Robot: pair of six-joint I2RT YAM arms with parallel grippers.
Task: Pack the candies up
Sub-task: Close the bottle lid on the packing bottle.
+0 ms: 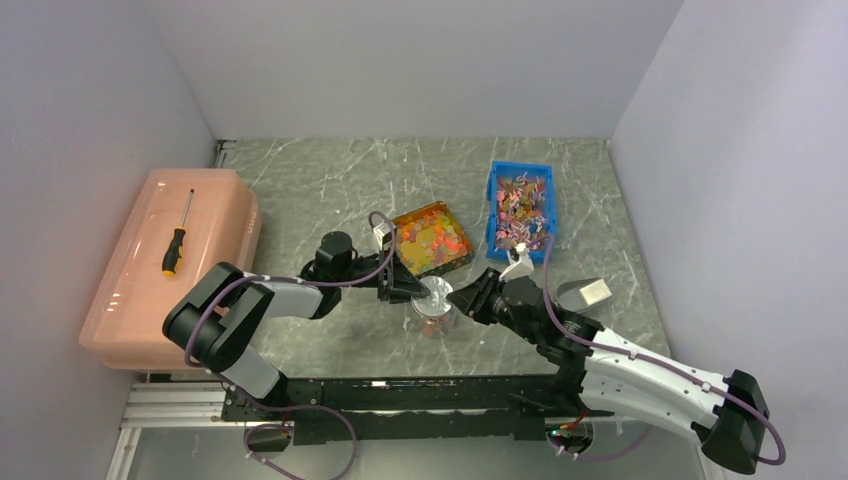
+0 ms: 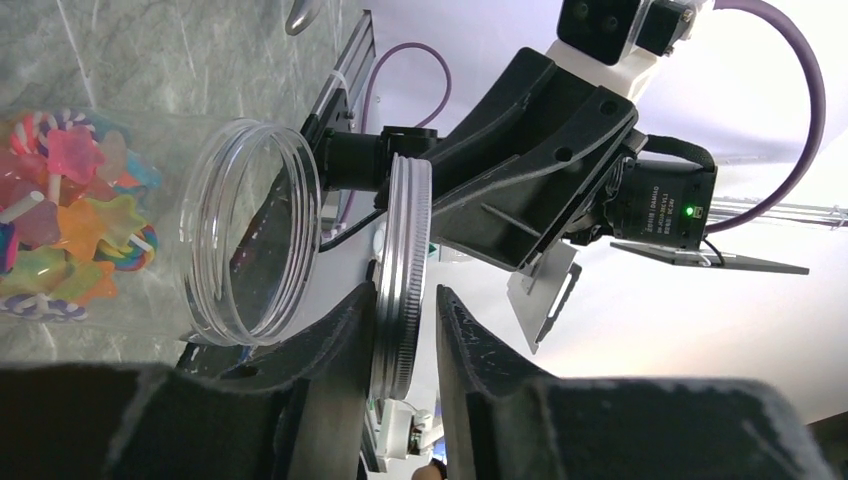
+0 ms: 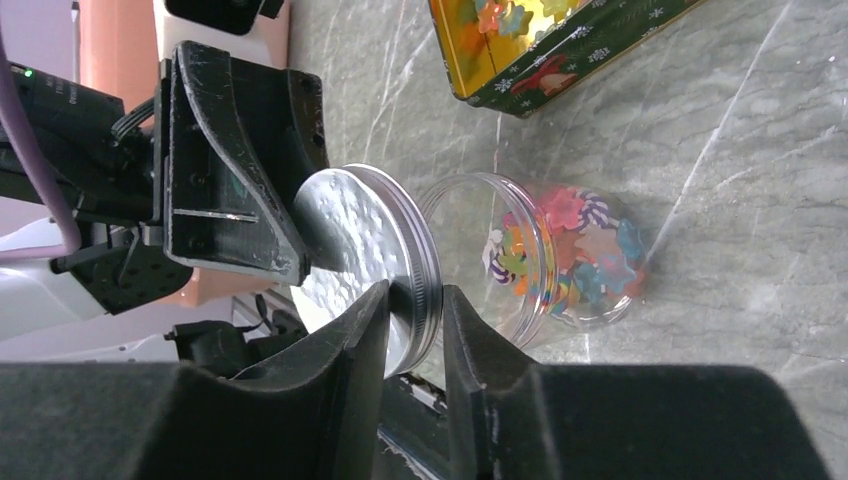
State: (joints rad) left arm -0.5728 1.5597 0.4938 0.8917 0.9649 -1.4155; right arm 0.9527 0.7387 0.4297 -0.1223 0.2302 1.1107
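Observation:
A clear jar (image 1: 433, 318) partly filled with colourful candies (image 3: 575, 250) stands on the table between the arms, its mouth (image 2: 250, 230) uncovered. Just above it hangs a round metal lid (image 1: 436, 293), with both grippers on it. My right gripper (image 3: 415, 305) is shut on the lid's (image 3: 365, 240) rim from the right. My left gripper (image 2: 405, 310) straddles the lid (image 2: 402, 270) from the left: one finger touches it and a gap shows at the other. More candies (image 1: 432, 236) fill a golden tin (image 3: 540, 50) behind the jar.
A blue bin (image 1: 520, 208) of pink and mixed pieces stands at the back right. A metal scoop (image 1: 583, 292) lies behind my right arm. At the left sits a pink lidded box (image 1: 210, 200) with a screwdriver (image 1: 177, 238) on top.

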